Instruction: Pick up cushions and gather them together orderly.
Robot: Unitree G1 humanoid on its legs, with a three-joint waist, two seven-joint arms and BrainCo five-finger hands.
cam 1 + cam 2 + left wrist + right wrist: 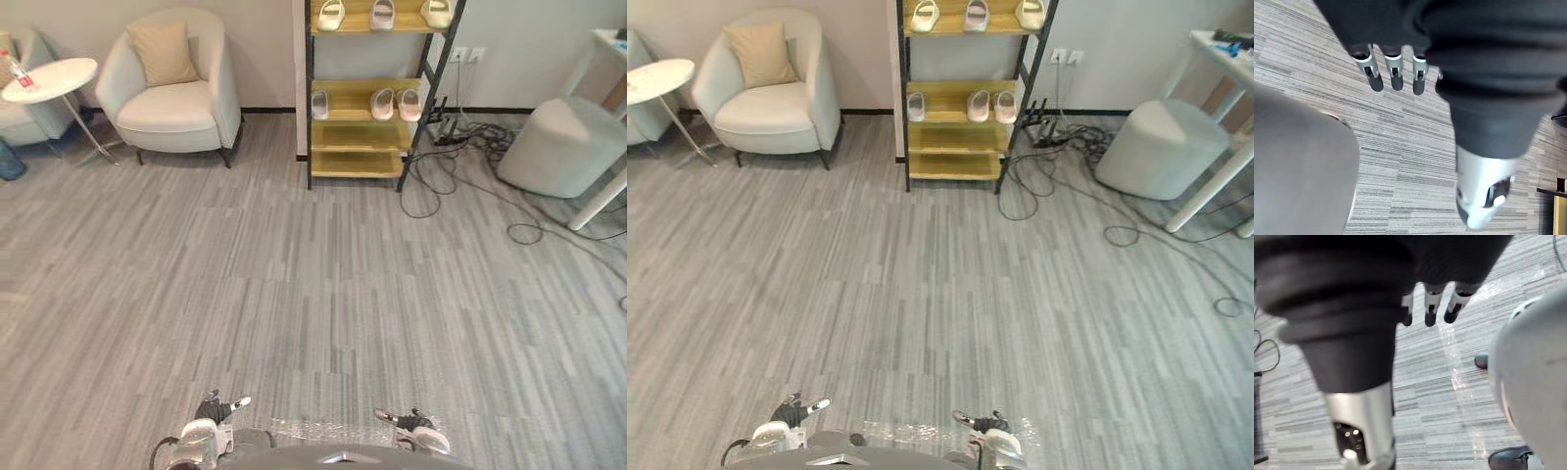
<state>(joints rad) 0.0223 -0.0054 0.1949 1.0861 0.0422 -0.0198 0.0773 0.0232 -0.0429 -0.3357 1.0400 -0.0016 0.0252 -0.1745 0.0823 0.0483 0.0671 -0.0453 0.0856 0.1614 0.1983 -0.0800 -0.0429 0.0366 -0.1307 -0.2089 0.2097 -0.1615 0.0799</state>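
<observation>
Cushion (164, 52) on armchair (181, 119) — well away; walk up squarely before reaching. Left hand (212, 407), right hand (411, 422): fingers (1394, 74) apart, empty.

Cushion (162, 51) on armchair (182, 114), armchair on floor (294, 294)

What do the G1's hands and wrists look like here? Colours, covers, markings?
Both look alike. The left hand and the right hand have silver fingers with dark tips, set in a row. A dark ribbed cover wraps the back of each hand and its wrist. I can see no markings on either.
</observation>
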